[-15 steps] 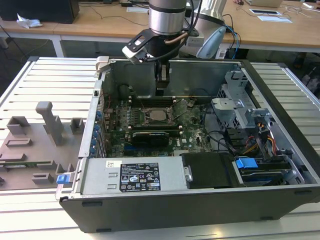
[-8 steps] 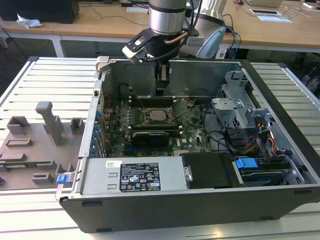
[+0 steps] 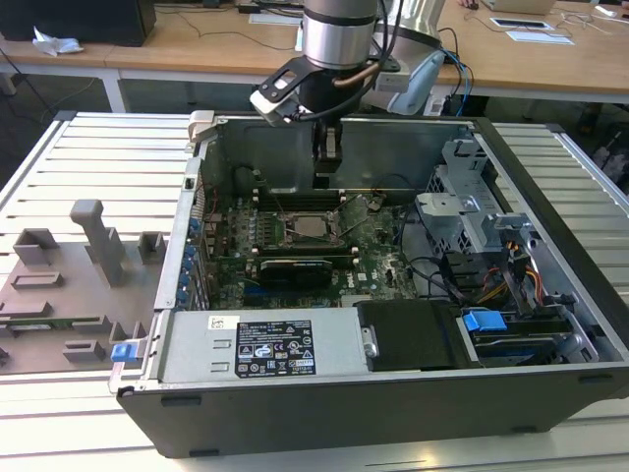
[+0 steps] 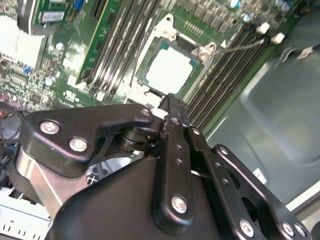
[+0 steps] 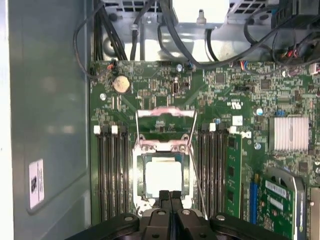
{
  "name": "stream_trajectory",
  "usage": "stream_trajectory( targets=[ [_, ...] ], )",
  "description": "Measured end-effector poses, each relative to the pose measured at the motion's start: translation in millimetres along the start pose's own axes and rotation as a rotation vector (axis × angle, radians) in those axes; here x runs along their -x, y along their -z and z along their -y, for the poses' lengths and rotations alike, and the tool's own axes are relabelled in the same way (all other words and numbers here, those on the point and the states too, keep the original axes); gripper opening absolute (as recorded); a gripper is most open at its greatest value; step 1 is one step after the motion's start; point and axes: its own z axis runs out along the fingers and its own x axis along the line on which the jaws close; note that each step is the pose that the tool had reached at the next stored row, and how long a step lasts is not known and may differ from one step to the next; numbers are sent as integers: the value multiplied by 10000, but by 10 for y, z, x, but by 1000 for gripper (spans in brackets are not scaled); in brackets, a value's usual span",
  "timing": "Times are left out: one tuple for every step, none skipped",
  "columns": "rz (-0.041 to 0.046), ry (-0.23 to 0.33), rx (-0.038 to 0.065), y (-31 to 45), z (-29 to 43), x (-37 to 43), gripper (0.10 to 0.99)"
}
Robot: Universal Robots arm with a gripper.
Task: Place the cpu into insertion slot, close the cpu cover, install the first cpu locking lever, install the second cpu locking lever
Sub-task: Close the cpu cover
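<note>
An open black metal computer case [image 3: 324,413] lies on the slatted grey metal bench [image 3: 88,147]. The arm's black gripper [image 3: 327,172] hangs inside it, close over the small silver-grey square cpu [image 3: 314,228], which sits flat on the green motherboard [image 3: 378,258]. Grey plastic fixture blocks [image 3: 93,236] stand at the exterior view's left, apart from the case.

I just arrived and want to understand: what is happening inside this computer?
A robot arm reaches into the open computer case. Its gripper, fingers shut and empty, hovers close to the chip, which already lies in its socket on the green board. The metal cover appears tilted up, not closed.
</note>
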Motion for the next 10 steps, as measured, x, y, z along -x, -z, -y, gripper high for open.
stream_trajectory(
  targets=[
    [0,-2,-7,0,-42,0,106],
    [-1,0,-20,1,-112,-1,106],
    [-1,0,-36,1,-184,-2,106],
    [-1,0,-44,1,-221,-2,106],
    [0,-1,-53,2,-259,-3,106],
    [0,0,-75,2,-335,-5,106],
    [2,3,-124,3,-481,-9,106],
    [2,5,-154,4,-574,-12,106],
    [4,5,-190,5,-681,-15,106],
    [3,5,-208,5,-738,-17,106]
  ],
)
